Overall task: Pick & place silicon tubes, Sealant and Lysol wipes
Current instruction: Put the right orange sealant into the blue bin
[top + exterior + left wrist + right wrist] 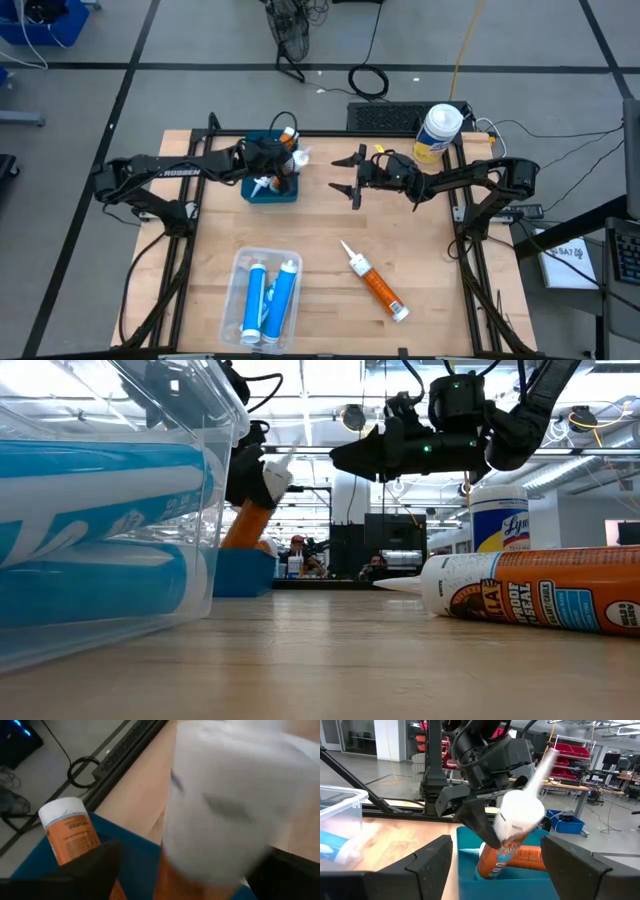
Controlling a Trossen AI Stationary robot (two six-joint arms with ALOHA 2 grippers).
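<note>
Grey floor (200, 40) with cables; red bins (572, 750) behind.

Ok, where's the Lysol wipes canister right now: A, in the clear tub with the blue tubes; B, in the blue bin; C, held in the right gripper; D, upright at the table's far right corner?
D: the Lysol wipes stand upright at the table's far right corner, apart from both bins, and the right gripper hangs open and holds nothing.
</note>
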